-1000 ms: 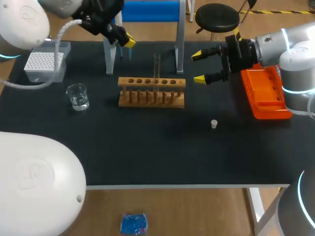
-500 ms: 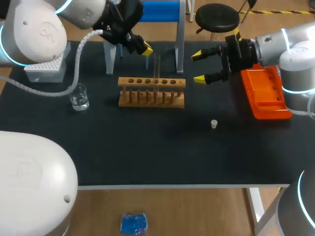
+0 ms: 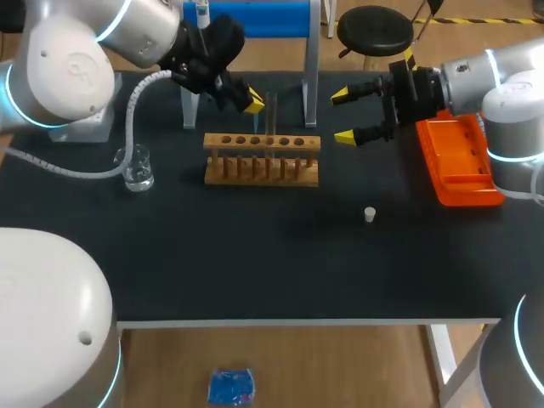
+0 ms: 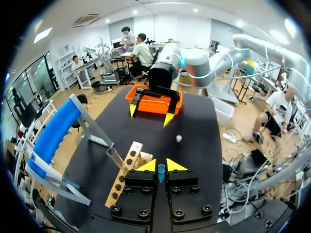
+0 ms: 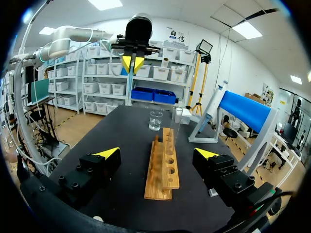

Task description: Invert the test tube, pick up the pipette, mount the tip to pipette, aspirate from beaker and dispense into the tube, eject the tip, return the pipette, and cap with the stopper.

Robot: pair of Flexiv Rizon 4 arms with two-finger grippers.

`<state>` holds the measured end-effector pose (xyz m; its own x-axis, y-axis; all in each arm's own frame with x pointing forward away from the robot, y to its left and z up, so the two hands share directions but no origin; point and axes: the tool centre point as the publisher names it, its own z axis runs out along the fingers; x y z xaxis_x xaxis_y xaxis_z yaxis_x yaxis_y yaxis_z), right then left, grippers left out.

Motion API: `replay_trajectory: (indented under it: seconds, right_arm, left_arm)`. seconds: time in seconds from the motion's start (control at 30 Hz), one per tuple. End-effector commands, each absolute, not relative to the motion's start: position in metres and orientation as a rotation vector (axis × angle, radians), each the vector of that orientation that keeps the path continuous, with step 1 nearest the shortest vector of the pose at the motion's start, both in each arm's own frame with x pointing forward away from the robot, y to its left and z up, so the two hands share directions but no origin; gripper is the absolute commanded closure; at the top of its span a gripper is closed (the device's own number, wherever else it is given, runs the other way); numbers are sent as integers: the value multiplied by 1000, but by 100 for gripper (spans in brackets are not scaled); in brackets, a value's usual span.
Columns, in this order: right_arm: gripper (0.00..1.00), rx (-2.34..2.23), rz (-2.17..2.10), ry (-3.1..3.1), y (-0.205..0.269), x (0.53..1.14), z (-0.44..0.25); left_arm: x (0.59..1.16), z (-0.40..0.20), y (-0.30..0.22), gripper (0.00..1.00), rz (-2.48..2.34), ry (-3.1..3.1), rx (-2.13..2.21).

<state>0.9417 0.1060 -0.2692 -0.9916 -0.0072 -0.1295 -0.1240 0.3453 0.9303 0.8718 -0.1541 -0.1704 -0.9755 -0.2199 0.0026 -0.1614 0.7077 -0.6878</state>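
My left gripper [image 3: 252, 100] hangs over the back of the table, just left of the upright test tube [image 3: 271, 112]. It is shut on the pipette, of which a blue end [image 3: 255, 116] pokes out below the yellow tips. In the left wrist view the pipette [image 4: 161, 172] shows as a blue sliver between the shut fingers of the left gripper [image 4: 161, 166], above the wooden rack [image 4: 125, 175]. The tube stands in the rack [image 3: 262, 158]. The beaker [image 3: 136, 167] stands at the left. A small white stopper [image 3: 370, 214] lies right of centre. My right gripper [image 3: 347, 115] is open, right of the rack.
A blue-topped stand [image 3: 255, 19] straddles the back edge behind the rack. An orange tray [image 3: 461, 163] lies at the right edge. The tip box [image 3: 95, 127] sits at the far left, mostly hidden by my left arm.
My left arm has swung right with the pipette, a little closer to the test tube. The right arm has stayed still.
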Motion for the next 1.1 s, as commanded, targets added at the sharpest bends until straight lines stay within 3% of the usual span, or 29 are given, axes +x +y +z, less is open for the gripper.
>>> replay_trajectory:
  seconds: [0.03,0.3,0.73,1.1]
  right_arm:
    - [0,-124,1736,2491,106,942,-270]
    - [0,-124,1736,2491,106,942,-270]
    - [0,-115,1984,2453,53,882,-219]
    - [0,-238,2099,2438,82,838,-200]
  left_arm:
    - [875,-166,-154,100,-1115,2864,-322]
    - [875,-166,-154,100,-1115,2864,-322]
    - [875,-166,-154,100,-1115,2864,-322]
    - [875,-166,-154,100,-1115,2864,-322]
